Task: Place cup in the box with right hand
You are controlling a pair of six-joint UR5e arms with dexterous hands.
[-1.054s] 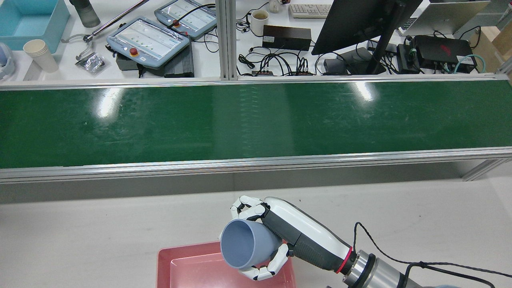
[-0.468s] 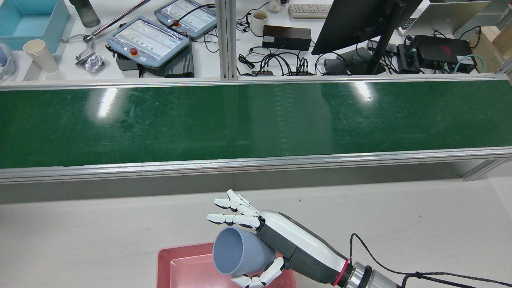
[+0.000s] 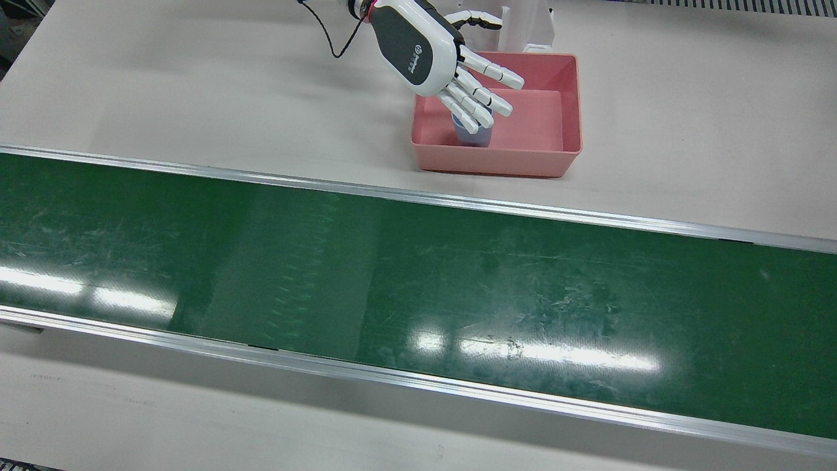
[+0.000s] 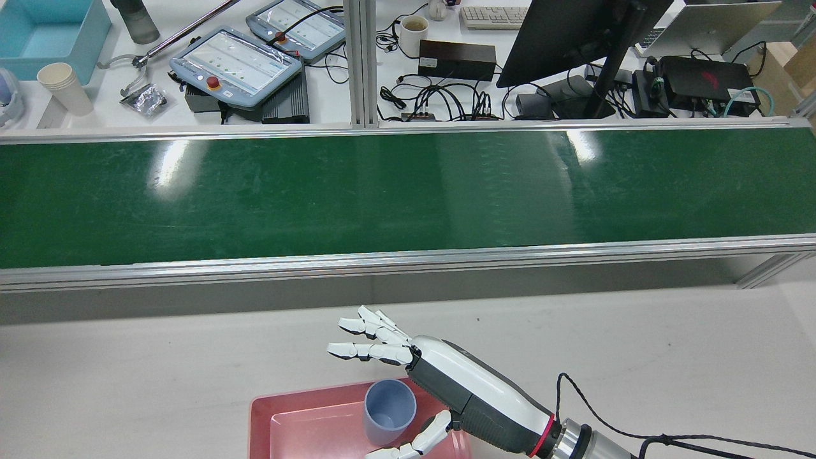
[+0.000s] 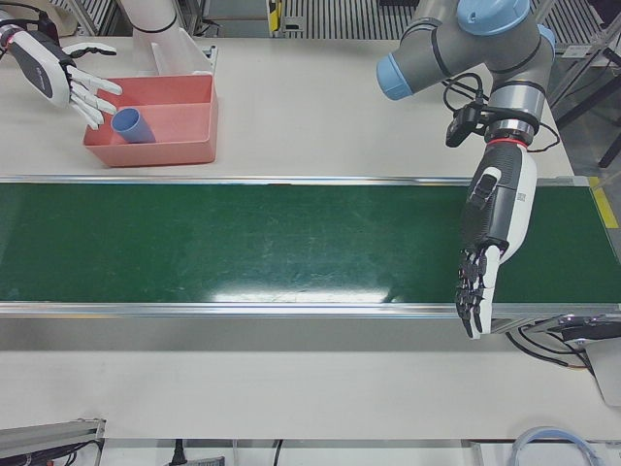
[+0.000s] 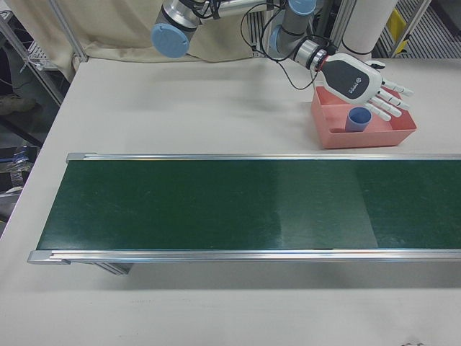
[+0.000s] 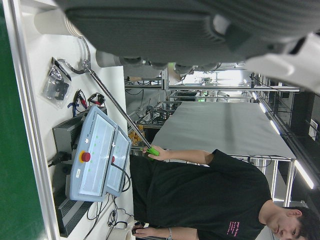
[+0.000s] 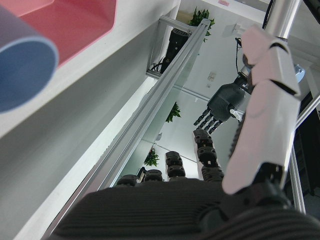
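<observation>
A: Cup (image 4: 389,410)?
B: Plain blue-grey, standing upright, mouth up, inside the pink box (image 4: 299,427), at the corner nearest the green belt (image 4: 408,191).
A: Right hand (image 4: 446,382)?
B: Fingers (image 4: 357,349) spread straight, grasping nothing; palm tilted above the cup's side.
A: Left hand (image 5: 490,243)?
B: Hangs over the belt's far edge, fingers extended nearly level, empty.
</observation>
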